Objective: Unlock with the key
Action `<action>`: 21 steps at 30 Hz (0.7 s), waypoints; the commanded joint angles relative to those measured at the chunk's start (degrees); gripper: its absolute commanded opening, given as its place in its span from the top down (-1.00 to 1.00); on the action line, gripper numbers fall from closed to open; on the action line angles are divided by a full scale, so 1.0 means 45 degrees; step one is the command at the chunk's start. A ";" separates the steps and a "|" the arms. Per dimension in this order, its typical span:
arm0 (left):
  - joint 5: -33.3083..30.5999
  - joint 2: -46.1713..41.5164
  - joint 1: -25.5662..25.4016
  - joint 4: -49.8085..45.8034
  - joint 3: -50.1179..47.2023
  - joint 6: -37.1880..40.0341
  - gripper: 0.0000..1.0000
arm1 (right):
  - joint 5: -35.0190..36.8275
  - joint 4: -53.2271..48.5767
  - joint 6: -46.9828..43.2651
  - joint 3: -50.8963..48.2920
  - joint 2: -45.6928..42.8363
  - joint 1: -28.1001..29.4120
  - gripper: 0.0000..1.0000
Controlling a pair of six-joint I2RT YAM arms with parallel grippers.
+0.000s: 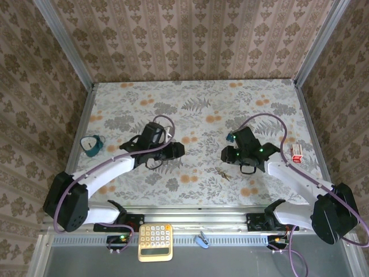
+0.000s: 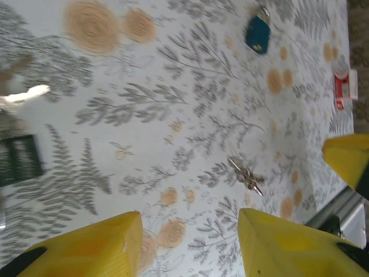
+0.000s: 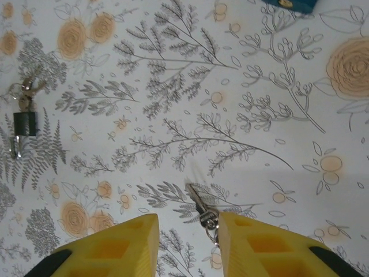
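table (image 1: 190, 95): covered in a pale floral cloth, with 2 arms reaching in from the near edge.
teal loop (image 1: 92, 144): at the far left of the cloth, well apart from everything else.
left gripper (image 1: 176, 150): left of centre, pointing right. In the left wrist view the left gripper (image 2: 189, 225) has its 2 yellow fingers (image 2: 92, 245) spread apart over bare cloth, gripping nothing.
dark padlock (image 3: 25, 123): lies flat at the left of the right wrist view, with a small metal cluster touching its upper end.
key (image 1: 223, 173): lies on the cloth between the 2 grippers, nearer the right one. From the right wrist, the key (image 3: 200, 206) shows in the gap between the fingers, and I cannot tell whether it touches them.
right gripper (image 1: 226, 154): right of centre, just beyond the key, with its fingers parted and nothing clamped.
blue padlock (image 1: 230, 137): just beside the right gripper, on its far side.
red-and-white item (image 1: 297, 154): near the right edge of the cloth.
calculator (image 1: 155, 242): on the near rail, between the arm bases.
blue clip (image 1: 202, 239): just right of the calculator.
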 commanded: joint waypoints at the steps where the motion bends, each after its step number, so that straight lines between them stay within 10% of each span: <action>1: 0.0015 0.0461 -0.0682 0.0479 0.0265 0.0690 0.04 | 0.0374 -0.0942 -0.0119 -0.0314 0.0155 -0.0023 0.35; 21: -0.0812 0.1326 -0.1685 0.0151 0.0447 0.0886 0.06 | 0.1218 -0.0520 0.0095 -0.0057 0.3601 0.1766 0.36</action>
